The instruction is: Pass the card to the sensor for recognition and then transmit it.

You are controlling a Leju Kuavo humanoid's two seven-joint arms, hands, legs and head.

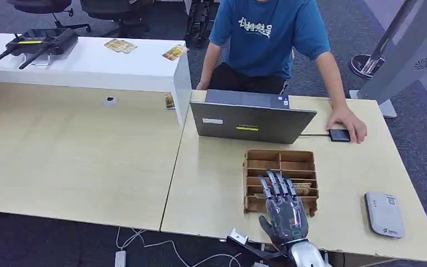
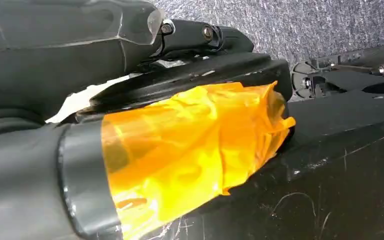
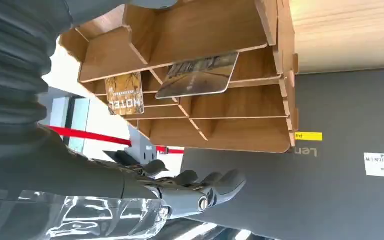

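Card rack (image 1: 281,165): brown wooden slotted holder, open compartments split by thin dividers, standing on the pale wood worktop (image 1: 211,183) just in front of the open grey laptop.

Cards, seen in the right wrist view: two stand upright in neighbouring slots of the rack. One is a brown card (image 3: 125,93) printed "HOTEL". The other is a grey-brown photo-printed card (image 3: 197,76) with rounded corners, leaning across a divider.

Sensor (image 1: 384,214): flat grey rounded-rectangle reader with a pale label and small logo on top, lying flat on the worktop, well apart from the rack, near the front edge.
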